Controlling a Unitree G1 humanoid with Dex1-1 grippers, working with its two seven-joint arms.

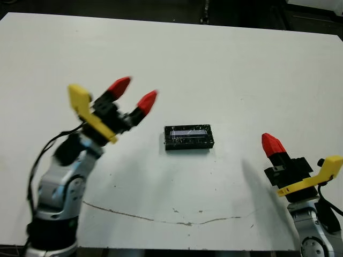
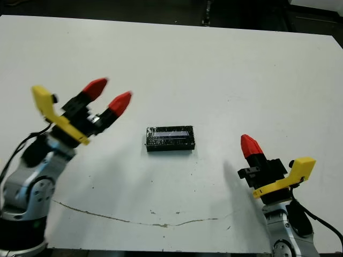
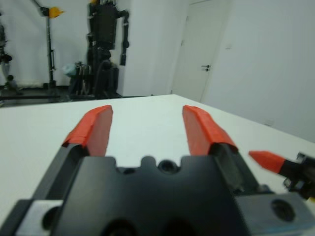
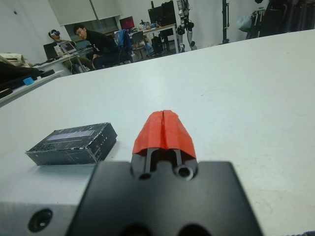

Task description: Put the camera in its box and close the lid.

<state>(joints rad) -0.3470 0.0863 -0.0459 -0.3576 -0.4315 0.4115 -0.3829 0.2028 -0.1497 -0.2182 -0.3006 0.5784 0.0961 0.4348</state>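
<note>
Black and glossy, the closed box (image 1: 188,137) sits near the middle of the white table (image 1: 214,64), its lid (image 1: 186,131) already on top with a pale stripe running along it. You can see its long axis lies across the table, side to side from the robot's seat, with the long side facing the robot. It is a low rectangular block with sharp corners, and its dark sides look flecked and slightly rough in the right wrist view. The camera itself does not show. To the box's left, your left gripper (image 1: 133,95) hangs above the table, well apart from the box, its two red-tipped fingers spread wide. To the box's right and nearer the robot, your right gripper (image 1: 270,143) has its red tips pressed together, holding nothing. A thin crack line (image 1: 161,218) runs across the table between the box and the near edge. People sit at desks (image 4: 93,42) far beyond the table.
</note>
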